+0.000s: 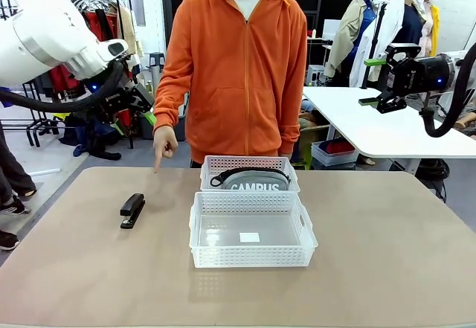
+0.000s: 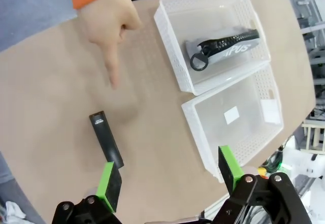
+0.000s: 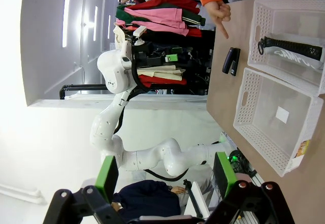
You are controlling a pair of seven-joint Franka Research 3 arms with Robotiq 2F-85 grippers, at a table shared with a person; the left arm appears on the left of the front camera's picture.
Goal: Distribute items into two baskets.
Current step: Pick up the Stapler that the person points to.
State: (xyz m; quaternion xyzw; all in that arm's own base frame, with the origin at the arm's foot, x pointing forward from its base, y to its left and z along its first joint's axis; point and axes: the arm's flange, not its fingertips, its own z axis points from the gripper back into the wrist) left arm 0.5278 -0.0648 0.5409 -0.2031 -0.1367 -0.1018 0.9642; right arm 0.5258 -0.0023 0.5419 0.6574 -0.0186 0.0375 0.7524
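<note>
The grey "CAMPUS" pouch point(image 1: 251, 180) point(image 2: 223, 46) point(image 3: 290, 48) lies in the far basket point(image 1: 210, 166) point(image 2: 167, 10) point(image 3: 264, 10). The nearer, larger basket point(image 1: 253, 257) point(image 2: 200, 127) point(image 3: 249, 102) holds only a white label. The black stapler point(image 1: 132, 210) point(image 2: 106, 139) point(image 3: 231, 60) lies on the table left of the baskets. A person's hand point(image 1: 164, 144) point(image 2: 109, 28) point(image 3: 217, 14) points down toward it. My left gripper point(image 2: 170, 176) hangs open high above the stapler; it shows at the upper left point(image 1: 141, 101). My right gripper point(image 1: 375, 81) point(image 3: 162, 176) is open, raised at the far right.
The tan table point(image 1: 387, 268) has free room on both sides of the baskets. The person in an orange hoodie point(image 1: 238, 68) stands at the far edge. A white table point(image 1: 394, 131) and clothes racks point(image 1: 97, 15) are behind.
</note>
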